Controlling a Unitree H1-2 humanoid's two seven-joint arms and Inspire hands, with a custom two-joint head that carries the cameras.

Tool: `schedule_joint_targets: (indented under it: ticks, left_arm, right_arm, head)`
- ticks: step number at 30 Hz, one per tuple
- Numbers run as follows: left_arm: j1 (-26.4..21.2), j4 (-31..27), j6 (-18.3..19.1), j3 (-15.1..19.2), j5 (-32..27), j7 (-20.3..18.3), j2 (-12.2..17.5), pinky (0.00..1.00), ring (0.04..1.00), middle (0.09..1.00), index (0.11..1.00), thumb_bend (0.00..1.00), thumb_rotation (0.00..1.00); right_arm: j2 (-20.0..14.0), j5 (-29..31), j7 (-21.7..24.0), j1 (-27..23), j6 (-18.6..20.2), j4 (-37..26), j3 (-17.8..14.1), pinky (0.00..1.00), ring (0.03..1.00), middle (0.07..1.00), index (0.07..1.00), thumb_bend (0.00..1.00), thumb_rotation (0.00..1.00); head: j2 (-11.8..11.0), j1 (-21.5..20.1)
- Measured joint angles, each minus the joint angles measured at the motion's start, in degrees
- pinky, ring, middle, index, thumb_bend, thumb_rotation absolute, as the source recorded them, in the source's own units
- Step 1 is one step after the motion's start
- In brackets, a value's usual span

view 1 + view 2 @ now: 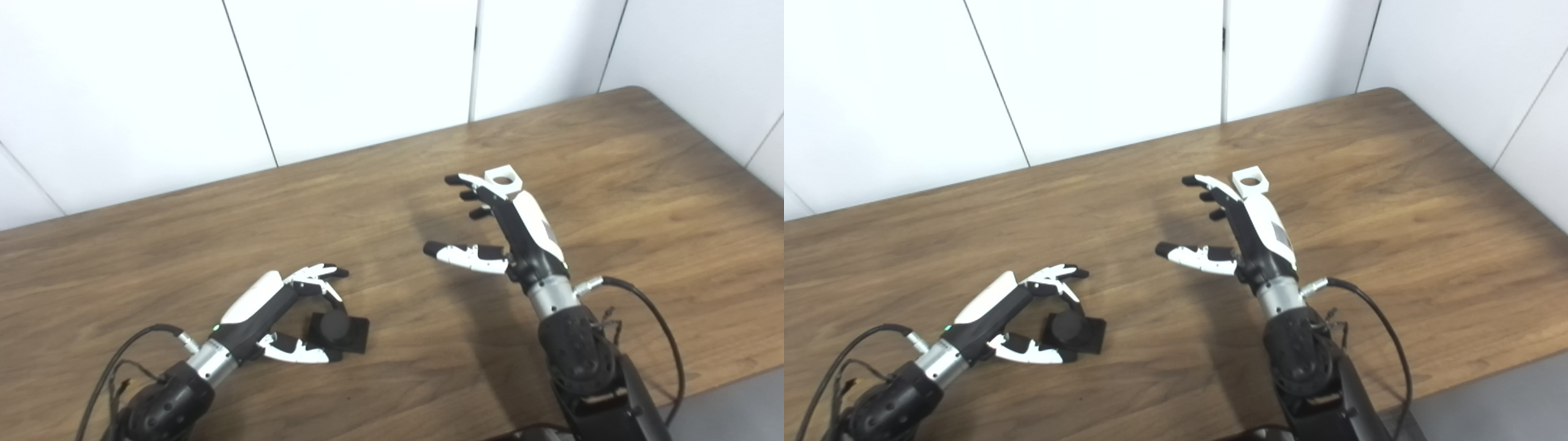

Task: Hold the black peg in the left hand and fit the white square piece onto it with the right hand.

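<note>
Left hand (288,309) cupped around black peg (335,326); right hand (502,226) splayed.

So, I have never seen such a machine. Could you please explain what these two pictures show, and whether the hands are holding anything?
Both pictures come from two cameras side by side on a humanoid robot's head, looking down at a wooden table. The two arms end in hands with fingers. The left hand is curled around a black peg, which still rests on the table; I cannot tell if it touches it. The right hand is open and holds nothing. Just behind its fingertips sits a white square piece with a round hole.
</note>
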Motion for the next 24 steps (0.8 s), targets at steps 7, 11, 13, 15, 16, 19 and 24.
schedule_joint_targets:
  ticks: [7, 11, 13, 15, 16, 19, 24]
  left_arm:
    - [0.01, 0.23, -0.58, -0.02, 0.00, -0.02, 0.21, 0.92, 0.933, 0.887, 0.494, 0.52, 0.08]
    - [0.02, 0.79, -1.14, 0.03, -0.66, -0.02, 0.23, 0.91, 0.926, 0.876, 0.493, 0.52, 0.08]
    - [-0.03, 1.68, -2.20, 0.11, -1.01, 0.06, 0.22, 0.91, 0.925, 0.875, 0.493, 0.52, 0.08]
    - [-0.02, 1.87, -2.71, 0.14, -1.09, 0.09, 0.22, 0.91, 0.922, 0.876, 0.493, 0.52, 0.08]
    - [-0.02, 2.00, -2.89, 0.13, -1.27, 0.08, 0.22, 0.91, 0.921, 0.877, 0.493, 0.52, 0.08]
    - [-0.07, 2.09, -2.94, 0.11, -1.41, 0.08, 0.20, 0.93, 0.924, 0.879, 0.494, 0.52, 0.08]
    - [-0.01, 2.21, -2.87, 0.07, -1.61, 0.00, 0.21, 0.95, 0.927, 0.881, 0.494, 0.52, 0.08]
  right_arm:
    - [-0.30, -0.22, 0.00, -0.97, -0.01, 0.00, 0.11, 0.71, 0.824, 0.869, 0.812, 0.69, 0.39]
    - [-2.19, -1.05, 1.66, -2.64, 0.30, 0.00, 0.06, 0.69, 0.815, 0.864, 0.801, 0.69, 0.40]
    - [-4.32, -1.64, 2.37, -4.86, 0.76, -0.02, -0.46, 0.69, 0.815, 0.859, 0.798, 0.69, 0.40]
    - [-5.24, -2.18, 2.40, -6.31, 1.01, -0.30, -0.98, 0.69, 0.811, 0.853, 0.797, 0.69, 0.40]
    - [-5.45, -2.35, 2.40, -6.77, 1.07, -0.48, -1.13, 0.69, 0.809, 0.852, 0.797, 0.69, 0.40]
    - [-5.46, -2.40, 2.71, -6.69, 1.09, -0.52, -0.88, 0.69, 0.808, 0.851, 0.793, 0.68, 0.39]
    - [-5.41, -2.31, 2.75, -6.11, 1.08, -0.53, -1.00, 0.69, 0.811, 0.854, 0.795, 0.69, 0.39]
  head:
    - [-0.27, -0.53]
    - [-0.36, -0.18]
    - [-0.36, -0.18]
    - [-0.36, 0.43]
    - [-0.36, 0.43]
    - [-0.36, 0.70]
    - [-0.36, 1.22]
